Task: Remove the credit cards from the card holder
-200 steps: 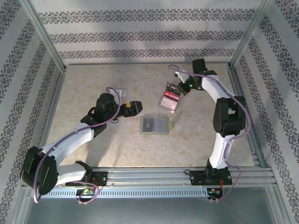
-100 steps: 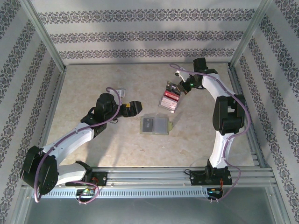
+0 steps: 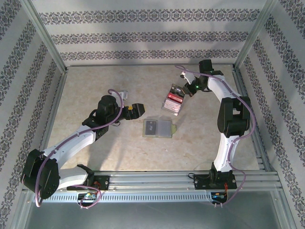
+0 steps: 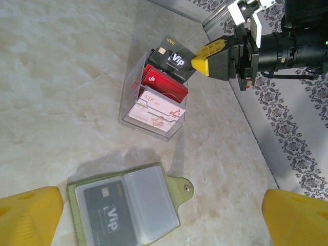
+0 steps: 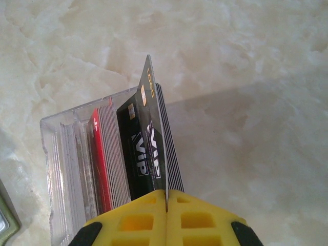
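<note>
Card holder runs off the bottom edge in left wrist view; lower end of black credit card sits hidden inside right gripper.

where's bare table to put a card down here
Bare table along the back wall and far left corner, and the near strip between the card holder and the base rail. Crowded around the clear card stand, where the right jaws hold a black card.

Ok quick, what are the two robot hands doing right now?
Left gripper: open, holding nothing.
Right gripper: shut on a black card.
</note>
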### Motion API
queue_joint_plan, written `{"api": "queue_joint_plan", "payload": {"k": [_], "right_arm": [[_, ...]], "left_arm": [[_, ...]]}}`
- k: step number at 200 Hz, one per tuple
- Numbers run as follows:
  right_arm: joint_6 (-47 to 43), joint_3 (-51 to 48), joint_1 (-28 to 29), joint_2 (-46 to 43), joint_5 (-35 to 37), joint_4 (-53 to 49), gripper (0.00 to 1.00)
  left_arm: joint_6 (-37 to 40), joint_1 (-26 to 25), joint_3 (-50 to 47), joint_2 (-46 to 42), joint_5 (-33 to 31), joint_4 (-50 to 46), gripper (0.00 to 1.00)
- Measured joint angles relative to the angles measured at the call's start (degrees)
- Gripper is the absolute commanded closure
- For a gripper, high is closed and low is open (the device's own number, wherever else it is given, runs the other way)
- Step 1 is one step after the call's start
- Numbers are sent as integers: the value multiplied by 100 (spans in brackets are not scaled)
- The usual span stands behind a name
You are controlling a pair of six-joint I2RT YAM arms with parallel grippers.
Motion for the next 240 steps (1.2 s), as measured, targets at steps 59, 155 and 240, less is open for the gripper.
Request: {"api": "queue_joint_plan", "payload": {"k": [59,155,240], "right_arm": [[0,-20,-46,0,-83,-35,100],[2,-35,-42,96,-90,-37,92],[17,-39,-42,138,9,-9,67]], "left_arm": [[-37,33,-2,0,20,2,1],[-59,37,-57,-2,20,7,1],[-59,79,-83,-13,20,4,1]]}}
